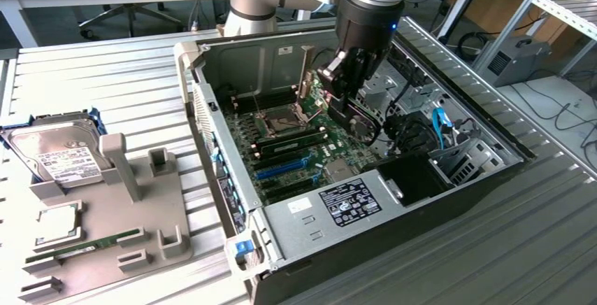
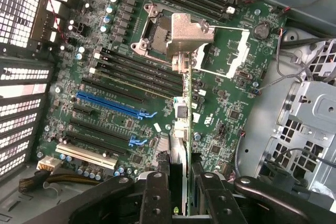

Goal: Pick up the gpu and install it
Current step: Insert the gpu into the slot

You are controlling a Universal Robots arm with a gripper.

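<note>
My gripper hangs inside the open computer case, above the green motherboard. It is shut on the gpu, a dark card that hangs below the fingers, tilted, its round fan face showing. In the wrist view the gpu appears edge-on as a thin strip between the two black fingers, running out over the board. The long blue expansion slot lies to one side of the card, apart from it. That slot sits nearer the case's front than the card in the exterior view.
A grey fixture tray lies at the exterior view's left with a silver hard drive, a processor chip and a green RAM stick. Inside the case are the CPU socket, the power supply and a drive cage with cables.
</note>
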